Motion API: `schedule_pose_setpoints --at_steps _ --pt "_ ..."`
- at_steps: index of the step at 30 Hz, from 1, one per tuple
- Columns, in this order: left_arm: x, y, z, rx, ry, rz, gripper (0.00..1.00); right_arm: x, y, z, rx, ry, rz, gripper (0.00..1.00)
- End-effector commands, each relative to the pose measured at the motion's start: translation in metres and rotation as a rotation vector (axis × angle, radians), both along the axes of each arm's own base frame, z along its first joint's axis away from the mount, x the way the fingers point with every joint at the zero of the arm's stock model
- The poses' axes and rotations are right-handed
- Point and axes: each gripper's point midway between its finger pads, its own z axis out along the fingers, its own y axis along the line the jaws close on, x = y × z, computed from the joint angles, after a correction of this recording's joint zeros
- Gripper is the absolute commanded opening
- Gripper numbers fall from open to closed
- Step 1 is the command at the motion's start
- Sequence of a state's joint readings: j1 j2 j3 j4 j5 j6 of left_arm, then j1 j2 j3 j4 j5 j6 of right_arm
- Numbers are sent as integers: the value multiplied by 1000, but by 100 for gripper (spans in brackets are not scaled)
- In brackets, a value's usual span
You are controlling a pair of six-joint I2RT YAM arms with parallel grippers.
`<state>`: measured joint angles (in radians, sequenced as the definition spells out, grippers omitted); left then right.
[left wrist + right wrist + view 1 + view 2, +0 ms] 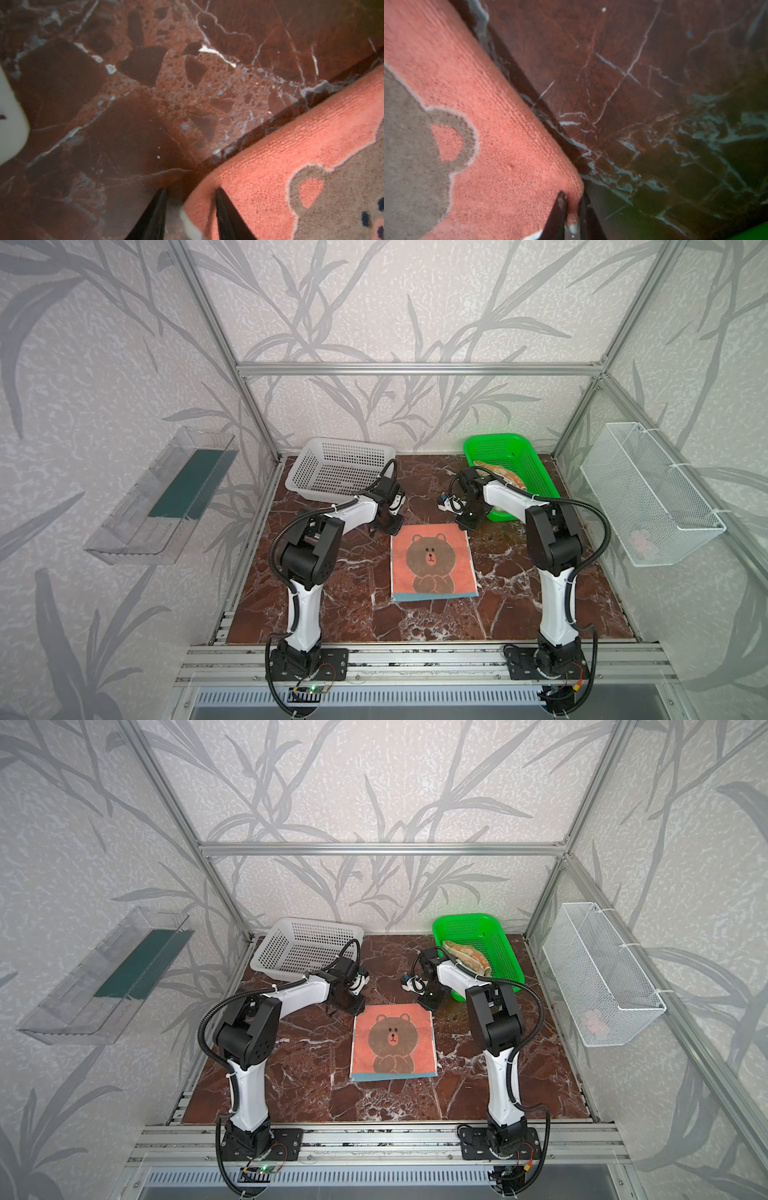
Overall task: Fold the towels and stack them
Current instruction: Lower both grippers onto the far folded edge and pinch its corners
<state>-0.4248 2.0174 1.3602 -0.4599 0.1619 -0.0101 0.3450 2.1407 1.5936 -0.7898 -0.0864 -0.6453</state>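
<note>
Red-brown marble tabletop (pixel 332 572) holds the salmon-pink bear towel (pixel 432 562) flat at centre. The right gripper (pixel 572 197) straddles one far corner; the left gripper (pixel 191 192), jaws apart, straddles the other. An orange towel (pixel 465 959) lies in the green basket (pixel 461 918).

The salmon-pink towel (pixel 432 560) is matt, ribbed terry cloth; the tabletop (pixel 332 572) is glossy, smooth, white-veined marble.

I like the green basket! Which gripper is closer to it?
Right. The right gripper is beside the green basket's near end, straddling the bear towel's far right corner. The left gripper is over the towel's far left corner, by the white basket.
</note>
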Motion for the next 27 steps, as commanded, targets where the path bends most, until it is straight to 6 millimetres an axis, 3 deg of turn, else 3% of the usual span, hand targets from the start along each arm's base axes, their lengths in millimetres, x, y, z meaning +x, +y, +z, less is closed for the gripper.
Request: schedule_pose_setpoints --at_steps 1,11,20,27 --pt "-15 12 -9 11 63 25 40 -7 -17 -18 -64 54 -12 16" --pt "-15 16 -26 41 105 40 25 -9 -19 -21 -76 60 -11 17" --pt "-29 1 -29 -32 149 6 32 -11 -18 -21 -68 67 -12 17" --pt "-37 -2 -37 -34 184 4 30 -12 -19 -20 -68 67 -12 17"
